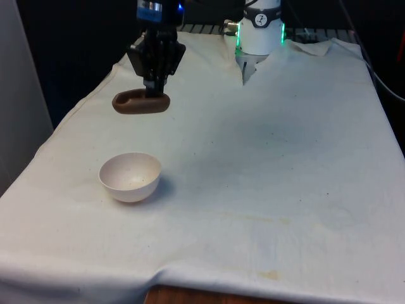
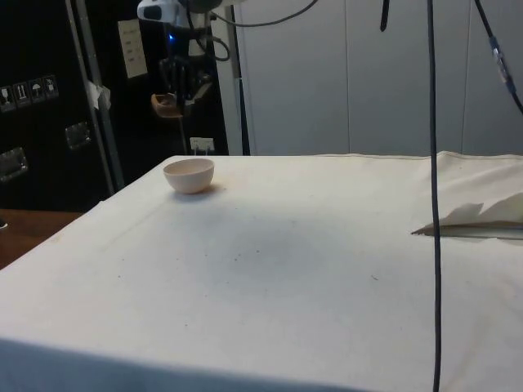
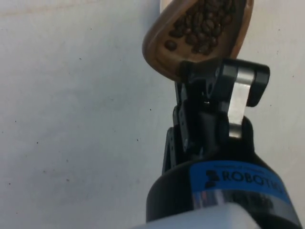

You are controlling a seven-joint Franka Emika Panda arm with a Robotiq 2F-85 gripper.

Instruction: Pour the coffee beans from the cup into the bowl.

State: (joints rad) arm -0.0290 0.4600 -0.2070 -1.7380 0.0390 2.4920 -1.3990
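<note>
A brown wooden cup point(image 1: 140, 102) hangs in the air above the table's left part in the front view, roughly level. My gripper point(image 1: 154, 87) is shut on its rim from above. In the wrist view the cup point(image 3: 167, 52) holds dark coffee beans point(image 3: 205, 21), and the black fingers point(image 3: 205, 78) clamp its near edge. A pale empty bowl point(image 1: 130, 177) stands upright on the cloth, roughly beneath the cup and apart from it. In the side view the cup point(image 2: 166, 104) and gripper point(image 2: 181, 88) hover roughly above the bowl point(image 2: 189, 175).
The white cloth point(image 1: 266, 177) covers the whole table. The robot's base point(image 1: 261, 31) stands at the far end. In the side view a black cable point(image 2: 433, 180) hangs down at the right, near a fold in the cloth point(image 2: 478, 219).
</note>
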